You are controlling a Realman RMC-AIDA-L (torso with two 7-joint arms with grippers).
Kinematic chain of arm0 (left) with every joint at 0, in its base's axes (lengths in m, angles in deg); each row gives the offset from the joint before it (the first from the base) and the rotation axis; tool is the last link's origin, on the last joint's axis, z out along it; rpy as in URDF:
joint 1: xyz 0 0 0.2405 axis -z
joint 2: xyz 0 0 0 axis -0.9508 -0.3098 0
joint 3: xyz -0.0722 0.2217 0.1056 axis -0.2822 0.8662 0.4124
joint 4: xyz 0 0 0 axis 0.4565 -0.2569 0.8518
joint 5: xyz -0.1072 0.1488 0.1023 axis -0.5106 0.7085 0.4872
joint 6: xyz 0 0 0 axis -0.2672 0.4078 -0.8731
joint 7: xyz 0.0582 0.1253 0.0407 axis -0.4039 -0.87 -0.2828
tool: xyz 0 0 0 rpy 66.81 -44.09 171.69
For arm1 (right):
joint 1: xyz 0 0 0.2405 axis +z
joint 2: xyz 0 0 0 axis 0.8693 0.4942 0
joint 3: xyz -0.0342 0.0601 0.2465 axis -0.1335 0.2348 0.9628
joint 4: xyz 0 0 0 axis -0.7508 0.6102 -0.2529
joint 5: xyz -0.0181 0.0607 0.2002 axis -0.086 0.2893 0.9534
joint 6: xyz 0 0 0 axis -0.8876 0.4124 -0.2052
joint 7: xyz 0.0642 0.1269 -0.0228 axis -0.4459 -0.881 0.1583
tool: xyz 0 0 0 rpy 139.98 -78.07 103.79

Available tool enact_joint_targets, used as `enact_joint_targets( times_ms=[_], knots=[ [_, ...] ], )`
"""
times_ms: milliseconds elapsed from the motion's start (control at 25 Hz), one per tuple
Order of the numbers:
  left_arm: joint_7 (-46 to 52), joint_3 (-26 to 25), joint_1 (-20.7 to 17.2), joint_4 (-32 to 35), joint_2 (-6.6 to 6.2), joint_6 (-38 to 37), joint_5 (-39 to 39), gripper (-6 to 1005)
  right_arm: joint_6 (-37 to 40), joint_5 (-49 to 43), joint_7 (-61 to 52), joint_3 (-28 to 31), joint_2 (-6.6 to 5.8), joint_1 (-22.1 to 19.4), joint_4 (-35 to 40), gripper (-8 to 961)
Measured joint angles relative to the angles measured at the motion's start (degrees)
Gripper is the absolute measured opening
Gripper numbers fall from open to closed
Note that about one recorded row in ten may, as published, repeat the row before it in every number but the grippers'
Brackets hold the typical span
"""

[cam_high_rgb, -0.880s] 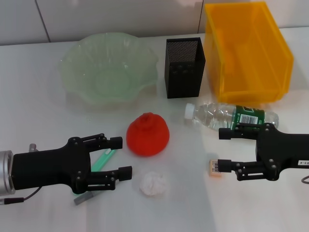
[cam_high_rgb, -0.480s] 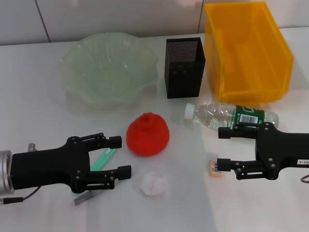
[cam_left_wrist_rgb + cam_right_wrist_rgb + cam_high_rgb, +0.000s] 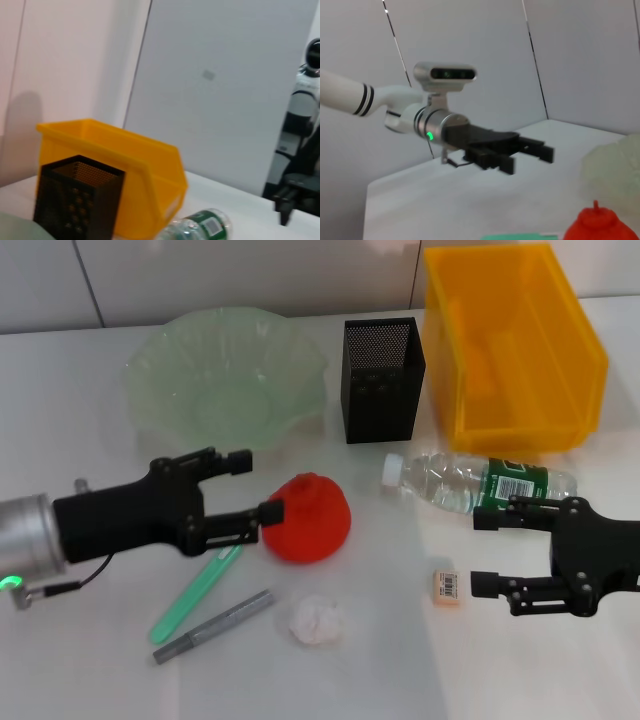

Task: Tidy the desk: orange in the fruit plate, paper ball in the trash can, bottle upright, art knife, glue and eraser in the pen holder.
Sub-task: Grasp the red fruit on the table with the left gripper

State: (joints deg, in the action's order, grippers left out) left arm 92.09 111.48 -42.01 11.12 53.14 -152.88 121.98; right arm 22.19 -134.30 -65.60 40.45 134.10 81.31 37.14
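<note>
the left tool (image 3: pixel 256 486) is held spread just beside the orange (image 3: pixel 307 517) on the surface (image 3: pixel 400 640), below the fruit plate (image 3: pixel 225 380), while the right tool (image 3: pixel 487 553) is held spread near the eraser (image 3: pixel 446 586).

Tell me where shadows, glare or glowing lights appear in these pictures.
Head view: the glossy table has a brighter sheen between the orange and the bottle, and a soft shadow lies under the fruit plate. Left wrist view: a grey shadow falls on the wall beside the trash can. Right wrist view: a green light glows on the left arm.
</note>
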Motion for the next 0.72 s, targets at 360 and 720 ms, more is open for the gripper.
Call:
enact_joint_targets(
  times_ms=[360, 720],
  knots=[
    [-4.5, 1.9, 7.8, -9.0, 0.40, 17.0, -2.1, 803, 1.3, 0.8, 0.1, 3.0, 0.12, -3.1, 2.3, 797],
    [-10.0, 2.2, 10.4, -16.9, 0.40, 24.2, -2.7, 794, 2.4, 0.9, 0.1, 5.1, 0.07, -3.2, 2.5, 797]
  ],
)
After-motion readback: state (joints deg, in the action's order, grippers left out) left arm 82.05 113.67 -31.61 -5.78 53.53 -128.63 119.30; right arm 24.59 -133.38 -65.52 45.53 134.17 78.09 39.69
